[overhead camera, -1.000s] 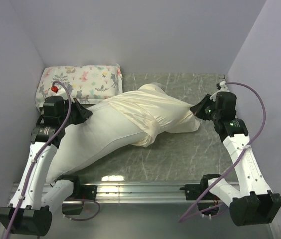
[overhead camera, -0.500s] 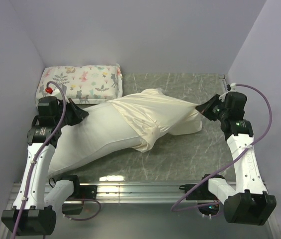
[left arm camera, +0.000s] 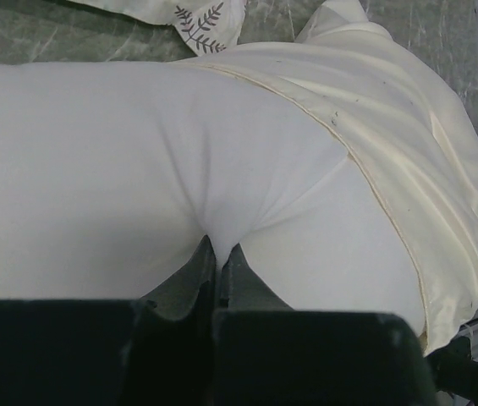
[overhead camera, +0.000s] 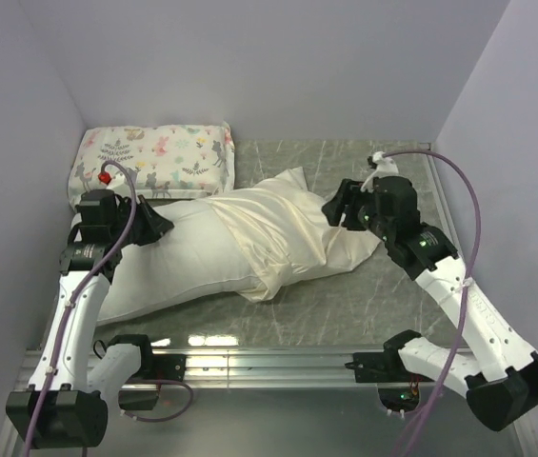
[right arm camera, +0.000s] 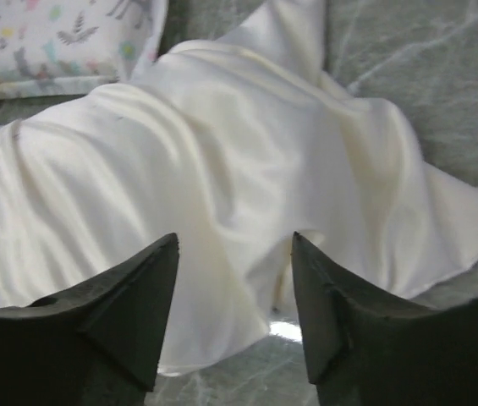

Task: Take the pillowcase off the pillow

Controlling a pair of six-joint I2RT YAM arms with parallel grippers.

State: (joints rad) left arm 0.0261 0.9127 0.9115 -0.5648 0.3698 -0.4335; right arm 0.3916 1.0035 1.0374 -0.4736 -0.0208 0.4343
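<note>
The white pillow (overhead camera: 173,271) lies slantwise across the left half of the table, its left part bare. The cream pillowcase (overhead camera: 278,224) still covers its right part, wrinkled, with its open hem running across the pillow's middle (left arm camera: 374,186). My left gripper (overhead camera: 162,226) is at the pillow's upper left edge, shut on a pinch of the white pillow fabric (left arm camera: 219,247). My right gripper (overhead camera: 330,208) hangs open just above the pillowcase's right end. In the right wrist view, slack pillowcase folds (right arm camera: 222,144) lie below and between the open gripper (right arm camera: 234,245), and nothing is held.
A small floral animal-print pillow (overhead camera: 159,157) lies in the back left corner, close to the big pillow. Lilac walls close in the left, back and right. A metal rail (overhead camera: 269,362) runs along the near edge of the marble table (overhead camera: 392,286).
My right gripper opened and let go of the pillowcase, then swung left over it. The case went slack and settled on the table. The left gripper kept its grip.
</note>
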